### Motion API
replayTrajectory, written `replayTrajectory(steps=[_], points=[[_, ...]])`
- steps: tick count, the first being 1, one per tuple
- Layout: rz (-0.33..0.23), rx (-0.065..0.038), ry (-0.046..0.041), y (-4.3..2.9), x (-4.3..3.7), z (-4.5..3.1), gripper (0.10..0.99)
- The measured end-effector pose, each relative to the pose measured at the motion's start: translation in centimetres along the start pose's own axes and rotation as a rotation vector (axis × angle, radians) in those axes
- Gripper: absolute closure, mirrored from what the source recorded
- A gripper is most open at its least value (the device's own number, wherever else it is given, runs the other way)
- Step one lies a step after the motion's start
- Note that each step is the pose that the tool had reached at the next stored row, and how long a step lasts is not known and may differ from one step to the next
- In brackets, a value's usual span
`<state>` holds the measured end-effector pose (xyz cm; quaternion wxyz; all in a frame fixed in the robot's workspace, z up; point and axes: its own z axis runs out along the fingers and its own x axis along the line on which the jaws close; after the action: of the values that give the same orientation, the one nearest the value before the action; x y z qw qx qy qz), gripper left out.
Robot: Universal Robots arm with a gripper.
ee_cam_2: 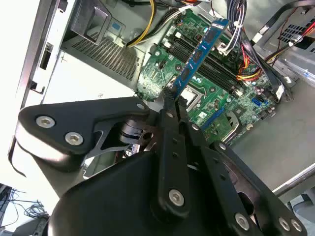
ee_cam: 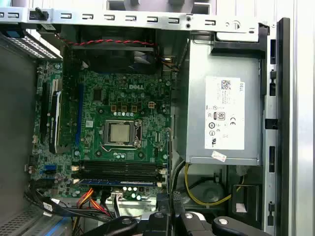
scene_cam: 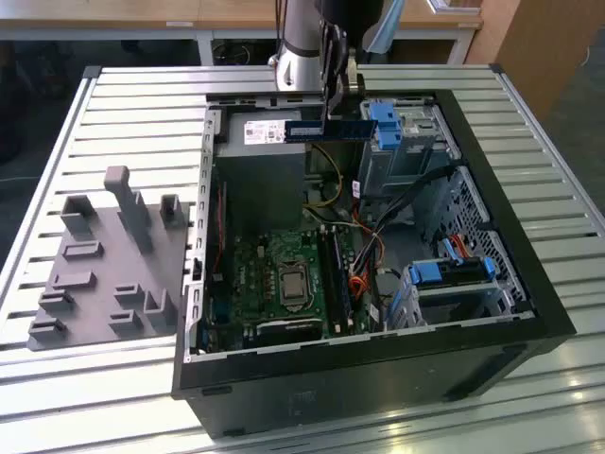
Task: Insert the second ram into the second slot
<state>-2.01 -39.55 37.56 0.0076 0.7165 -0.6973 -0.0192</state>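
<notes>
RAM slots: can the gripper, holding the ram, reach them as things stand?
Probably yes: nothing covers the slots; the gripper holds the ram above the case, though cables lie close beside them.

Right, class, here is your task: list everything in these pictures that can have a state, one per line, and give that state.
hand: shut on the second ram.
second ram: gripped near its middle, held in the air over the computer case, not inserted.
computer case: lying on its side, open, side panel off.
processor: uncovered, no cooler on it.
</notes>
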Motion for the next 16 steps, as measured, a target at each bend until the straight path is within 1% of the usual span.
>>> replayTrajectory(steps=[1,2,3,13,16], points=[[0.0,0.0,0.0,0.0,0.0,0.0,0.945],[0.0,0.0,0.0036,0.0,0.08,0.0,0.945],[0.0,0.0,0.0123,0.0,0.11,-0.01,0.945],[0.001,0.0,0.0125,0.01,0.43,0.0,0.945],[0.0,0.0,0.0126,0.02,0.65,-0.01,0.945]])
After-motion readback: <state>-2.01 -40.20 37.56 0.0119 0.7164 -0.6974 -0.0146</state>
